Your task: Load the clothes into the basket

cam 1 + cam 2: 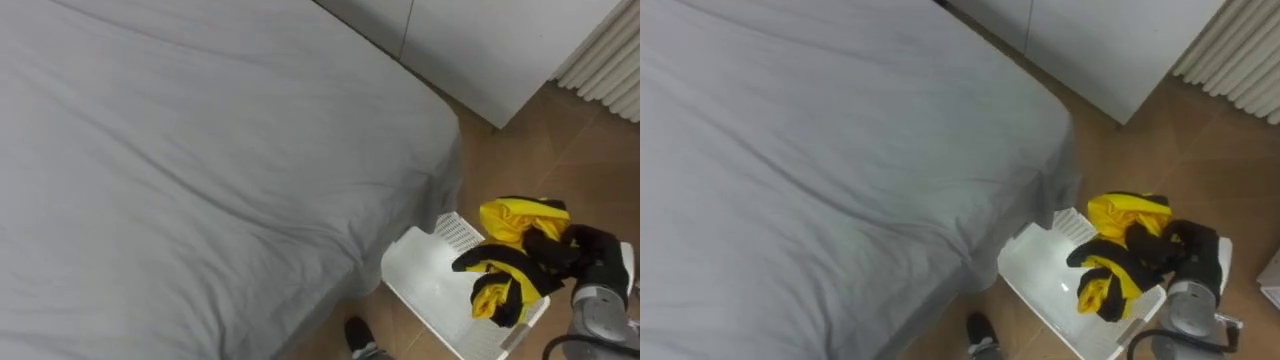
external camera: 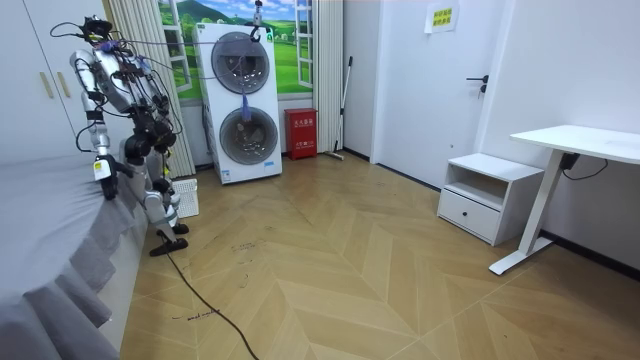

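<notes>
A yellow and black garment (image 1: pixel 510 222) hangs bunched over the white basket (image 1: pixel 420 275), held up in the air by my right hand. My right hand (image 1: pixel 590 255) comes in from the lower right and is shut on the garment's black part, just above the basket's right side. The basket stands on the wood floor at the corner of the bed (image 1: pixel 200 150). In the room view I stand beside the bed with the basket (image 2: pixel 186 196) by my feet, and my left hand (image 2: pixel 109 184) hangs low next to the bed's edge.
The grey bed sheet covers most of the left of the eye views. White wardrobe doors (image 1: pixel 480 40) and a pleated curtain (image 1: pixel 605 60) stand beyond the basket. Stacked washing machines (image 2: pixel 243 105) are behind me, with open wood floor to the room view's right.
</notes>
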Tool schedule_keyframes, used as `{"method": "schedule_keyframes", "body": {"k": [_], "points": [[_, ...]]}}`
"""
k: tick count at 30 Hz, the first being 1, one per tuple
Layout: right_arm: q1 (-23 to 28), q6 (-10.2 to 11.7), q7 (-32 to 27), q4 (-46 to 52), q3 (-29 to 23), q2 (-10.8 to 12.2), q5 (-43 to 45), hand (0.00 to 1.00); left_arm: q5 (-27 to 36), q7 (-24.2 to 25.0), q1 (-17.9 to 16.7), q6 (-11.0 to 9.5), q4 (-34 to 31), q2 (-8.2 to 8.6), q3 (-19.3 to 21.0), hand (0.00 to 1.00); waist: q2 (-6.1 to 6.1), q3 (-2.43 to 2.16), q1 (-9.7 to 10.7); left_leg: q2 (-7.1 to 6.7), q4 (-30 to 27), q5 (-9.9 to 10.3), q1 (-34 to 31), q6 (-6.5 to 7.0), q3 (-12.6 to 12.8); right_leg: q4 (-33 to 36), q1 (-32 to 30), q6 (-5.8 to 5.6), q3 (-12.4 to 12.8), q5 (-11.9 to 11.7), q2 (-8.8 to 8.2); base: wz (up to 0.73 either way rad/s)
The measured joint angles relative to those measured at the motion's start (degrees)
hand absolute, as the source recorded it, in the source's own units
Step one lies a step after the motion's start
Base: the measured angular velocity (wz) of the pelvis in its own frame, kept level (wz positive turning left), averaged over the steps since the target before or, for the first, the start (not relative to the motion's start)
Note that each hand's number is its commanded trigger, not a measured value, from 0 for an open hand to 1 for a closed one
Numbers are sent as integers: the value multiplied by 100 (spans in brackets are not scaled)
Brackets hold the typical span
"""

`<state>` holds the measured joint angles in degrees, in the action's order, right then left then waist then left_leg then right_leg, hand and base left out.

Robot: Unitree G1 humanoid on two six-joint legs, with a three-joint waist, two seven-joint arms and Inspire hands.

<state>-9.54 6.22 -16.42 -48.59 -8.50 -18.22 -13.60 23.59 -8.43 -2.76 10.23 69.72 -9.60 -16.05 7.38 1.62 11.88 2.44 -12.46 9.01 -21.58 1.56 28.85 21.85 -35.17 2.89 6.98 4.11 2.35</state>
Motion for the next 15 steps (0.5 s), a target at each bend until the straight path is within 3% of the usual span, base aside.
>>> {"method": "schedule_keyframes", "body": {"k": [5,6,7,8,15], "points": [[-9,3,-10,-134,291,79,-140,100,337,-19,125,-41,7,-7,-243,0,13,0,-124,-32,13,-11,-59,17,-97,5,-24,-16,-102,37,-53,11],[-20,3,-10,-158,292,83,-160,76,342,-20,129,-57,7,-8,-246,0,13,-1,-130,-33,10,-11,-67,18,-113,5,-24,-15,-106,43,-59,14],[-41,3,-12,-210,290,82,-164,18,341,-20,129,-85,7,-11,-246,0,13,0,-133,-37,2,-12,-81,18,-139,15,-29,-13,-140,63,-73,16],[-44,3,-32,-234,284,78,-164,0,341,-20,129,-104,7,-12,-245,0,12,0,-132,-47,-3,-11,-91,18,-155,52,-46,-5,-191,97,-102,16],[-38,3,-133,-246,278,71,-98,0,337,1,141,-145,10,-13,-243,0,-6,4,-131,-128,-59,-15,-119,21,-248,309,-160,-7,-247,302,-205,9]]}}
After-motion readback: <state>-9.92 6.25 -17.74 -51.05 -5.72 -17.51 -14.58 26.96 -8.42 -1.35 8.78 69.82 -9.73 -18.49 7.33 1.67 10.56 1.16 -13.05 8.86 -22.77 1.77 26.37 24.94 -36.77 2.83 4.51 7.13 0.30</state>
